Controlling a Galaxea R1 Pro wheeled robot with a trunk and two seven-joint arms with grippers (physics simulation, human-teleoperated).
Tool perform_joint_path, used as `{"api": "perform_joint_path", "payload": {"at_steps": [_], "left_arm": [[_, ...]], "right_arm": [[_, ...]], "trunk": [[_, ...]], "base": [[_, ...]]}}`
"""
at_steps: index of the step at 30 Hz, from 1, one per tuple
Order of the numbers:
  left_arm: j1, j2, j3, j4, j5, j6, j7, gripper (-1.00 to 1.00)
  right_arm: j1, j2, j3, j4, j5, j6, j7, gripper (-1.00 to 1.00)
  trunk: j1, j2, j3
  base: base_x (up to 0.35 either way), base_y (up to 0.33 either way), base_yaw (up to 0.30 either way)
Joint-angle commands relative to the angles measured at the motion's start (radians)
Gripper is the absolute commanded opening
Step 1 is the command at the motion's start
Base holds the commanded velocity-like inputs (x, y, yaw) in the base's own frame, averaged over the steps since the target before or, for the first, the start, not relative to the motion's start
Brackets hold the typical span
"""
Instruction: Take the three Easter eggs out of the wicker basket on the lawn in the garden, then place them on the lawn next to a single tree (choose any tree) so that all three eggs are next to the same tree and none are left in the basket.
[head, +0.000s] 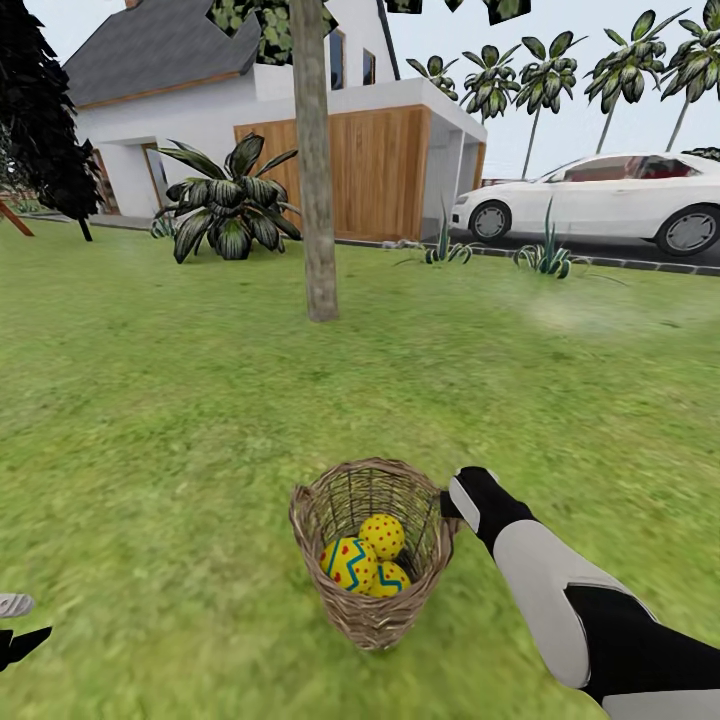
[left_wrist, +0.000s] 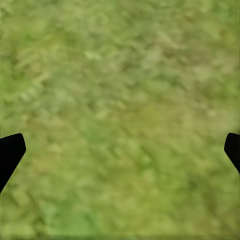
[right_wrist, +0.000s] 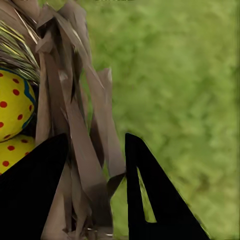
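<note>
**Desk:** Eggs first: how much of them is hidden?

**Photographer:** Three Easter eggs (head: 365, 565) lie deep in the wicker basket (head: 345, 610). From the head view the nearest one partly covers the other two. From the right wrist only two show, through the open top and cut off at the frame edge.

**Desk:** Their look?

**Photographer:** Bright yellow; one dotted red, one with blue zigzags. The basket is open-woven tan wicker with a braided rim, standing upright on the lawn (head: 150, 400), near side of the pale-trunked tree (head: 315, 200), whose canopy is cropped.

**Desk:** Grippers?

**Photographer:** Right gripper (right_wrist: 95, 190) straddles the basket's right wall, one finger inside, one outside, close around the wicker; whether it presses, I cannot tell. Left gripper (left_wrist: 120, 150) hangs over bare grass at the near left, fingertips wide apart, holding nothing.
</note>
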Motion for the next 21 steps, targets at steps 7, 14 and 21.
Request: {"api": "perform_joint_path", "payload": {"at_steps": [7,14,21], "left_arm": [[0.001,0.000,0.002,0.000,-0.002,0.005,-0.001,1.00],[0.001,0.000,0.002,0.000,-0.002,0.005,-0.001,1.00],[0.001,0.000,0.002,0.000,-0.002,0.005,-0.001,1.00]], "right_arm": [[0.000,0.001,-0.009,0.000,-0.019,0.000,-0.003,-1.00],[0.000,0.001,-0.009,-0.002,-0.020,0.001,-0.003,-1.00],[0.000,0.001,-0.009,-0.001,-0.020,0.001,-0.003,-1.00]], "trunk": [[0.000,0.000,-0.001],[0.000,0.000,-0.001],[-0.001,0.000,0.011]], "base": [[0.000,0.000,0.000],[0.000,0.000,0.000],[0.000,0.000,0.000]]}}
